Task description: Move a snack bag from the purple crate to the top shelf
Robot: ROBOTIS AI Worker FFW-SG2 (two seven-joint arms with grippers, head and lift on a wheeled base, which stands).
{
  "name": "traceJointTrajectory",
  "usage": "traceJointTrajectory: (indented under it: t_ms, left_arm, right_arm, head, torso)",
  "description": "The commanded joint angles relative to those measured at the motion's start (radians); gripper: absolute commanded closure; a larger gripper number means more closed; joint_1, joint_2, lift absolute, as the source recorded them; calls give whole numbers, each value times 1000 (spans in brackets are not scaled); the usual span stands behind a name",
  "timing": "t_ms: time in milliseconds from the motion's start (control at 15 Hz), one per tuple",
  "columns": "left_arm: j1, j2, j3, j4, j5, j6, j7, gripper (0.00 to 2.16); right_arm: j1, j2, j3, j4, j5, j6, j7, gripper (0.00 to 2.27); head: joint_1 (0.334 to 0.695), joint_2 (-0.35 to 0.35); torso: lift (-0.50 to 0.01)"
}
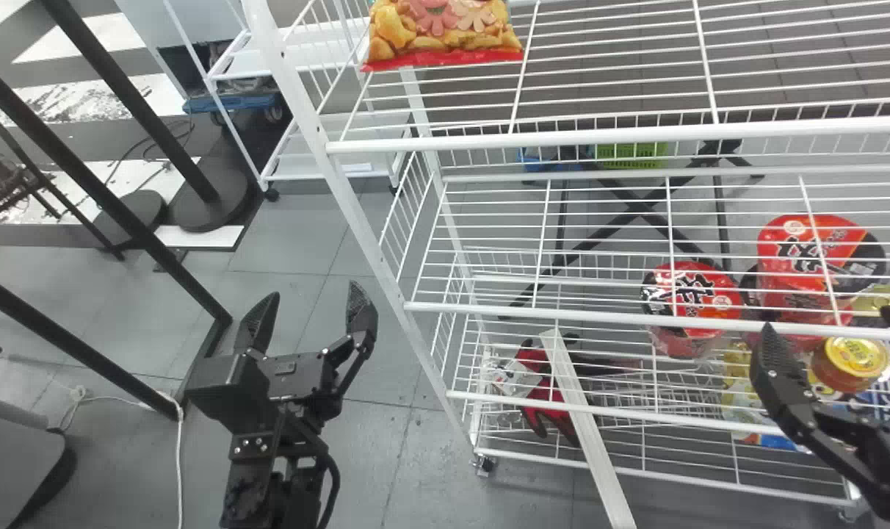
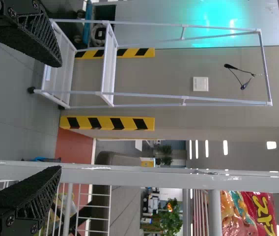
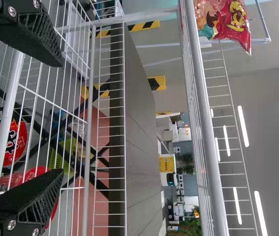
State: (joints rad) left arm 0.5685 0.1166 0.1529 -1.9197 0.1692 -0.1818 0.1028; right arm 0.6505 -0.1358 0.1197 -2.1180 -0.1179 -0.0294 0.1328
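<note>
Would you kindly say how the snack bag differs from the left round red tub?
The snack bag is a straight-edged pouch; the tub is round. The bag is on the top shelf, the tub lower and farther right. The bag pictures golden snacks, the tub bears dark lettering. Both have red on them.

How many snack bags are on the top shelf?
1: the snack bag sits toward the left end of the top shelf. More may be hidden where the head view cuts the shelf off.
</note>
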Motion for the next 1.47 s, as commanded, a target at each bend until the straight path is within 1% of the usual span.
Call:
traceJointTrajectory:
  t_ms: [0, 733, 1400]
  left_arm:
    - [2, 0, -1, -2, -1, -3, 0, 63]
    - [13, 2, -1, -8, -1, -21, 0, 63]
    - [21, 0, -3, -10, -1, -37, 2, 60]
  right_arm:
    - [5, -1, 0, 0, 1, -5, -1, 29]
    - [15, -1, 8, -14, 24, -5, -1, 29]
    - [17, 1, 8, -13, 24, -8, -1, 29]
  head:
    - [695, 293]
    - [695, 299]
    - [695, 301]
  torso:
    - [-294]
    - [-338]
    - [-378]
